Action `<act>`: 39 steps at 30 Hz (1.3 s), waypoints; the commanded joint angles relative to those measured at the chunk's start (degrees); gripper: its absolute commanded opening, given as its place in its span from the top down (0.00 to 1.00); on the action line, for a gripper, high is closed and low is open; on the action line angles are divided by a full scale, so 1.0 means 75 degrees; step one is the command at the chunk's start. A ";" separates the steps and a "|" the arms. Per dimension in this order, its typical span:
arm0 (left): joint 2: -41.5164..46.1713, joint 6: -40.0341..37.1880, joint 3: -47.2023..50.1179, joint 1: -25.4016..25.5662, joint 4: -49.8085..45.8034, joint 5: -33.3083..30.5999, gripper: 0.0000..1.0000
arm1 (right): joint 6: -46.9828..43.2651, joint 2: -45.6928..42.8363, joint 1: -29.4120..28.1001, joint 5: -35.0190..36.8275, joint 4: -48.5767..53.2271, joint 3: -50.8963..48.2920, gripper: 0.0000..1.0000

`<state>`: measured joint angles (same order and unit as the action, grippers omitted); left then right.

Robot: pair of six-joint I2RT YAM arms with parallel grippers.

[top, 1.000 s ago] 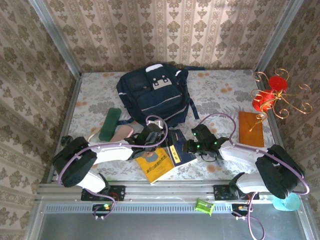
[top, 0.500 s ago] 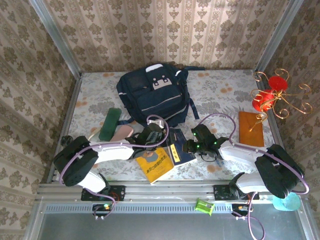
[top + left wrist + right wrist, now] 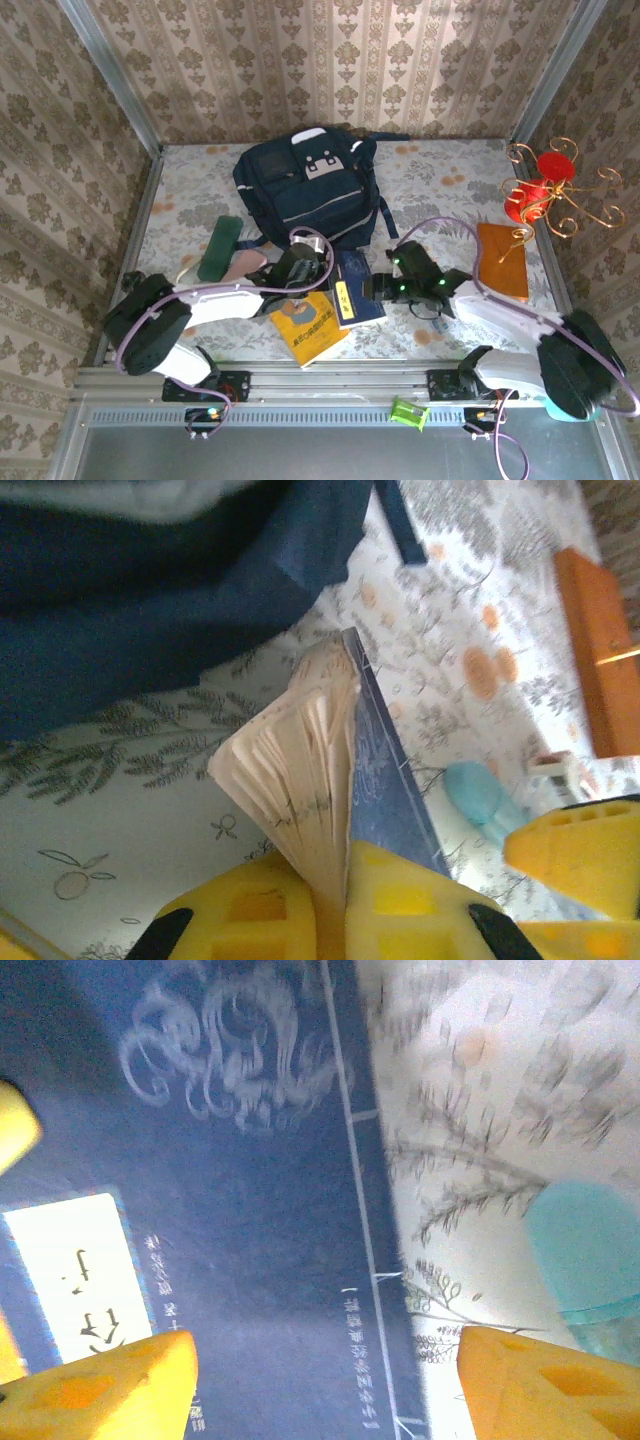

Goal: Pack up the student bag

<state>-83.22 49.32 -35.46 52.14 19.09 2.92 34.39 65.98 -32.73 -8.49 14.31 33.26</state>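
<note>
The student bag [image 3: 305,190], a dark navy backpack, lies at the back middle of the table, and its fabric [image 3: 150,600] shows in the left wrist view. A blue book [image 3: 356,290] lies in front of it, beside a yellow book [image 3: 310,330]. My left gripper [image 3: 303,270] is shut on the blue book's fanned pages [image 3: 300,770], at the book's left edge, with the blue cover [image 3: 385,780] to the right of the yellow fingers [image 3: 400,900]. My right gripper [image 3: 380,290] stands open over the book's right edge, and its fingers [image 3: 100,1390] straddle the cover [image 3: 250,1210].
An orange book [image 3: 503,260] lies to the right, with a gold stand with red ornaments [image 3: 545,190] behind it. A green case [image 3: 220,247] and a pink item [image 3: 245,265] lie left of the bag. A teal object [image 3: 590,1250] sits by the blue book's right edge.
My left gripper has closed on the blue book's pages. My right gripper has opened, and its arm has swung a little to the right.
</note>
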 commanded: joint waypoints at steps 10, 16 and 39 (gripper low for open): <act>0.2459 0.0410 0.0130 -0.1213 0.1606 0.1707 1.00 | -0.0194 -0.0301 0.1918 -0.4415 -0.1310 0.0673 0.00; 0.2637 0.0821 0.0051 -0.1642 0.1704 0.2235 1.00 | 0.1679 0.0411 0.1842 -0.5690 -0.4592 0.0394 0.04; -0.0562 -0.5264 -0.2971 -0.2180 -0.3263 0.0502 0.32 | 0.0441 -0.0900 0.2438 -0.2496 -0.1404 0.1265 1.00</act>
<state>-83.70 26.96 -53.23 34.30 6.83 10.96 44.42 63.22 -14.41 -34.57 -5.23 38.87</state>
